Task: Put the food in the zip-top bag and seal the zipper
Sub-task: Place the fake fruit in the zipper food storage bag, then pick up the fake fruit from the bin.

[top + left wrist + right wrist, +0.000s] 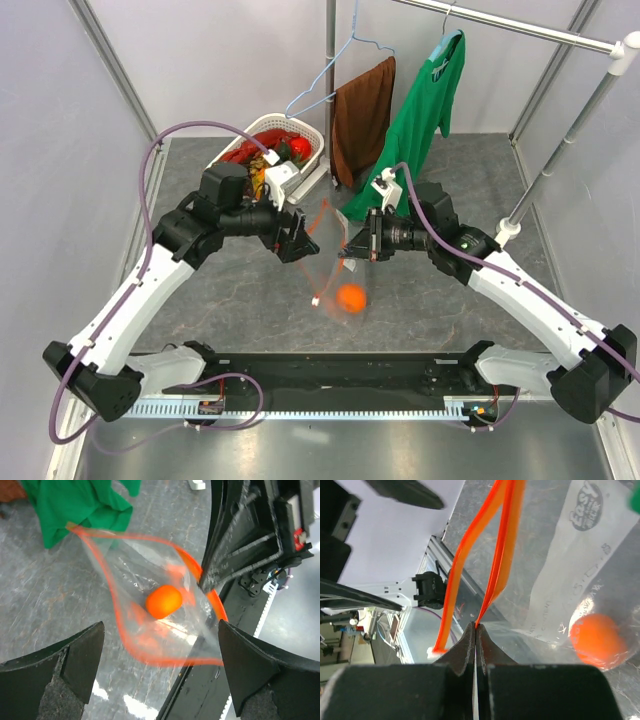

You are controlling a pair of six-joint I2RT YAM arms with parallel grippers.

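The clear zip-top bag [335, 268] hangs in the air between my two grippers. An orange ball [351, 298] lies in its bottom and also shows in the left wrist view [163, 601] and in the right wrist view [598, 641]. The red-orange zipper [125, 632] forms an open loop around the mouth. My right gripper [476, 627] is shut on the bag's edge at the zipper [500, 540], at the bag's right in the top view [352, 250]. My left gripper [160, 665] is open and holds nothing, facing the open mouth from the left [298, 238]. The other toy foods are in the basket at the back left.
A white mesh basket [312, 133] with red items stands at the back left. A brown towel [362, 115] and a green shirt [425, 115] hang from a rack behind the bag. A rack pole [560, 150] stands at the right. The black base rail [340, 375] runs along the near edge.
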